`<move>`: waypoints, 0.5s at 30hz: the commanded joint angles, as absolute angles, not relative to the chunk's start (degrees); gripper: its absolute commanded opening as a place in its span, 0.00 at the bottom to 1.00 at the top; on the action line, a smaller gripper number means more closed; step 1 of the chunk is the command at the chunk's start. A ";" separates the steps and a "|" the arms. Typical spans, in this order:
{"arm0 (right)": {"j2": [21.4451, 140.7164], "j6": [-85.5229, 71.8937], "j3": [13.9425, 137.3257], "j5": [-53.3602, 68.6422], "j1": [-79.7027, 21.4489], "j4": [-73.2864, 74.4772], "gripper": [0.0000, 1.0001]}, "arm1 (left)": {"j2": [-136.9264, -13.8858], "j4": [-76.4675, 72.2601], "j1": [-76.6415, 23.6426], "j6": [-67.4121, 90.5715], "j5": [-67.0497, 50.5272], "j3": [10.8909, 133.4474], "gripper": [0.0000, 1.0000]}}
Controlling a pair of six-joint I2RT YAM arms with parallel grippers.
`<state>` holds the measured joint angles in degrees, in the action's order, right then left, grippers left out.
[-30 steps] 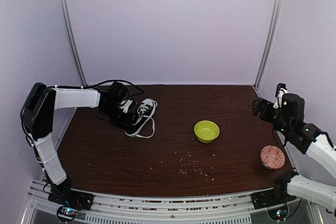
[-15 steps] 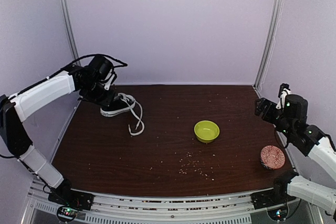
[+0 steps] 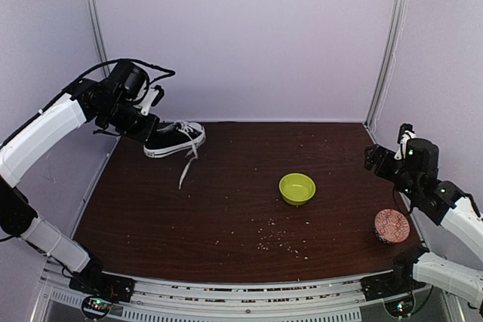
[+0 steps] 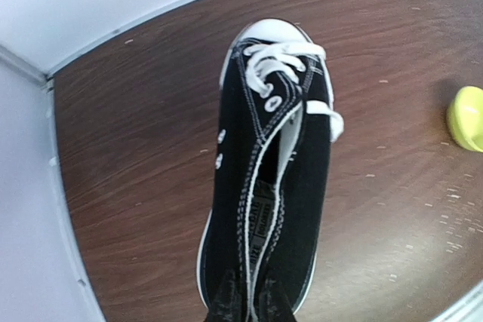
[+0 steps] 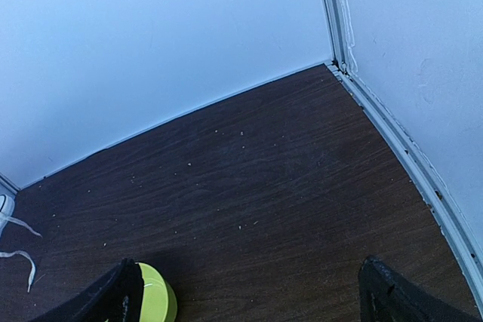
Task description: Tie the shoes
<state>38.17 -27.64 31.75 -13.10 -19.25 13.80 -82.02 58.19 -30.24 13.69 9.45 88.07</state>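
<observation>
1. The left pincer [image 4: 245, 308] is clenched on the heel collar of the black low-top canvas sneaker [image 4: 268, 156], both fingers outside, pinching its two sides together.
2. The sneaker, with its white rubber toe cap, hangs at the far-left corner of the dark brown wooden table [image 3: 226, 224]. It seems to be held clear of the surface, toe towards the middle.
3. Its long white laces [image 3: 183, 173] dangle loose and untied towards the tabletop.
4. The left arm [image 3: 53, 122] reaches high, elbow raised, wrist tipped down.
5. The right pincer [image 5: 253, 299] is released and spread wide, grasping nothing. The right arm [image 3: 445, 209] is folded at the right edge, beyond the small round yellow-green bowl [image 3: 296, 188].
6. Judged step: positioning the sneaker. Next it needs setting sole-down within both arms' reach, then each lace end picked up.
</observation>
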 commanded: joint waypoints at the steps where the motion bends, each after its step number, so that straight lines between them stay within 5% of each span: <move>1: 37.48 -27.86 32.08 -13.79 -19.16 14.48 1.00 | -81.20 49.18 -32.78 15.32 2.09 96.25 0.00; 7: 36.74 -28.76 31.56 -13.68 -19.15 14.65 0.99 | -77.98 43.20 -37.00 21.36 9.85 93.34 0.00; 15: 36.55 -28.77 31.32 -12.89 -19.13 15.21 0.99 | -69.97 28.86 -42.21 41.90 19.77 59.48 0.00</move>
<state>37.23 -28.67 31.73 -13.06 -19.25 14.13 -71.18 39.35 -39.57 29.10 13.28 70.65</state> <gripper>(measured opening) 0.995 0.056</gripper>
